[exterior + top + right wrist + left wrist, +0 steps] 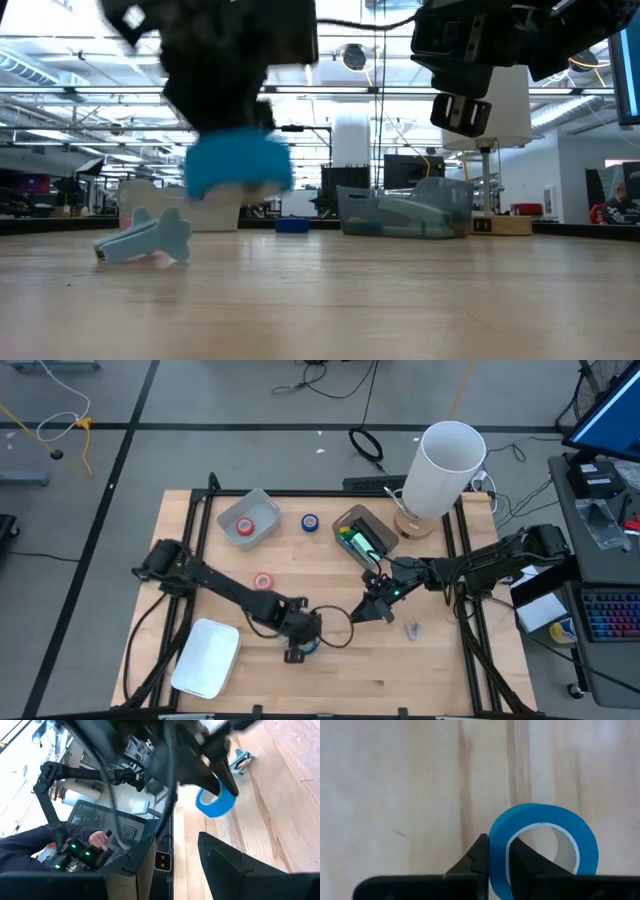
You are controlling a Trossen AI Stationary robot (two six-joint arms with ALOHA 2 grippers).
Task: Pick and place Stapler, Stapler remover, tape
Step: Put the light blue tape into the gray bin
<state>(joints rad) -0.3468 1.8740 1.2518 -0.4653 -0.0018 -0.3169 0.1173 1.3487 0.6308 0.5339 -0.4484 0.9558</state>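
1. On the left of the table (200,560): a white tray (205,657) near the front edge, and a grey bin (248,517) toward the back holding a red tape roll (244,525).
2. Between them, on bare wood: a pink tape roll (263,580), lying flat.
3. Front centre: left tool (300,647) clamped on a blue tape roll (545,847), one finger (477,857) outside the ring and the other through the pale core; held roughly flat, clear of the wood in the low view.
4. Toward the back, centre: another blue tape roll (310,522), flat, between the grey bin and a clear bin (365,532) with green and yellow blocks inside.
5. Right of centre: right tool (377,607), raised above the table in the low view; cannot tell how far apart its fingers stand.
6. Just right of that: a pale blue staple remover (413,629) on the wood, apart from both tools.
7. Back right: a white cylinder (445,470) on a wooden base.
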